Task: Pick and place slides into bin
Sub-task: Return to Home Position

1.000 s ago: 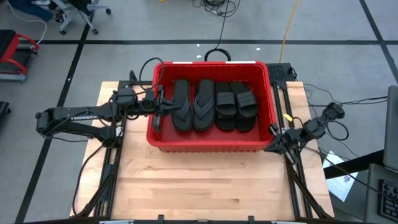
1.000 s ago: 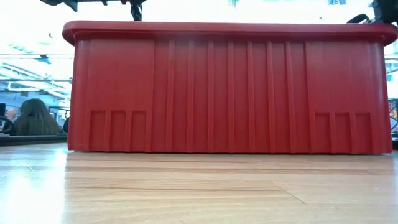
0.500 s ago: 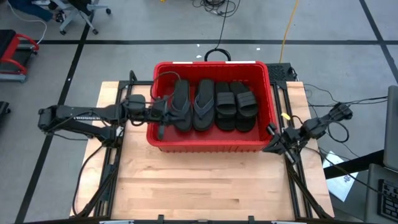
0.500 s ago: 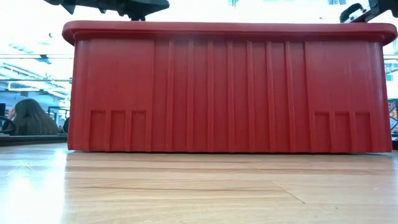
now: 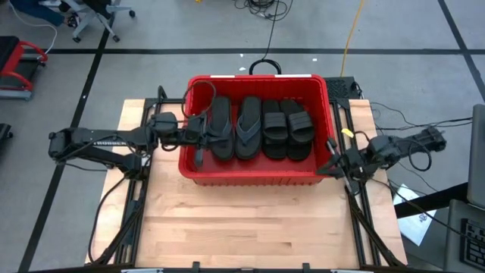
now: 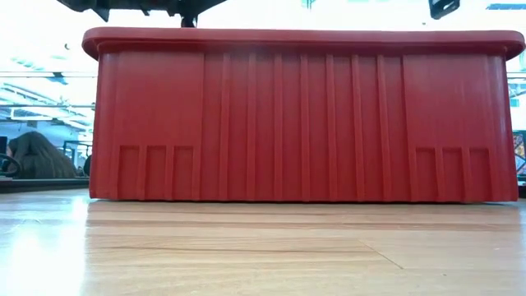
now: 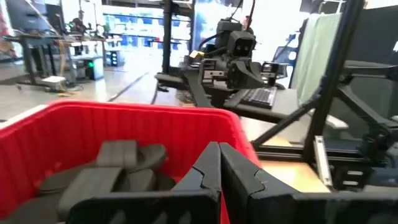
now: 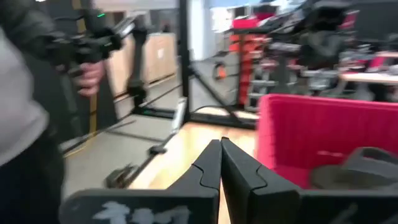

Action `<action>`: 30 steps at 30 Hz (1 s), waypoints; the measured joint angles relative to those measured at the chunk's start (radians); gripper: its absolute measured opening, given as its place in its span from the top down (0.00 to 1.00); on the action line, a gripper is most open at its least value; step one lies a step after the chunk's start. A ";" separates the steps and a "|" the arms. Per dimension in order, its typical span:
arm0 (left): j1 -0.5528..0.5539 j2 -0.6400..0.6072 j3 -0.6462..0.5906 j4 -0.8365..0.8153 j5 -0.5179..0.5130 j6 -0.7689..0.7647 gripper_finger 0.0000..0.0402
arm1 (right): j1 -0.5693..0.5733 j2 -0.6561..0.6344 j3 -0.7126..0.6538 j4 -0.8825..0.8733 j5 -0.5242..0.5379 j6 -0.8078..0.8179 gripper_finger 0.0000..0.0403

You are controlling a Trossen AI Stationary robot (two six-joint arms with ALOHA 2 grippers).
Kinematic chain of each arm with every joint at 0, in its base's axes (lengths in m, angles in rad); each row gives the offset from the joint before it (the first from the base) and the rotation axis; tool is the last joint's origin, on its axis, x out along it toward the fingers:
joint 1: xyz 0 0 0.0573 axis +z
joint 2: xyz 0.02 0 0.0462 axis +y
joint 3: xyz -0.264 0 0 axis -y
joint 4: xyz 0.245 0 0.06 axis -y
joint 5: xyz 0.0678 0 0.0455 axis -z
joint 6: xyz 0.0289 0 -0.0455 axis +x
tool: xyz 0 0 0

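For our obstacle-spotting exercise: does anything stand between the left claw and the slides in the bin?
Nothing visible does. The left claw, shut, reaches in over the bin's left rim, with the leftmost slide lying below it inside.

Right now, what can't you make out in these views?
- Low view: bin wall hides its contents.
- High view: top slides cover any beneath; count unknown.
- Right wrist view: blur; beyond the shut right gripper, only outlines.
- Left wrist view: shut left gripper covers the slides' near ends.
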 joint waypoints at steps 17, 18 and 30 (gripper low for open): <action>-0.039 -0.435 -0.279 -0.028 -0.159 -0.056 1.00 | -0.182 -0.155 0.002 0.006 -0.103 0.124 1.00; -0.051 -0.461 -0.280 -0.065 -0.178 -0.053 1.00 | -0.182 -0.159 0.002 0.004 -0.084 0.130 1.00; -0.092 -0.543 -0.280 -0.260 -0.213 -0.015 1.00 | -0.182 -0.138 0.001 0.016 0.006 0.142 1.00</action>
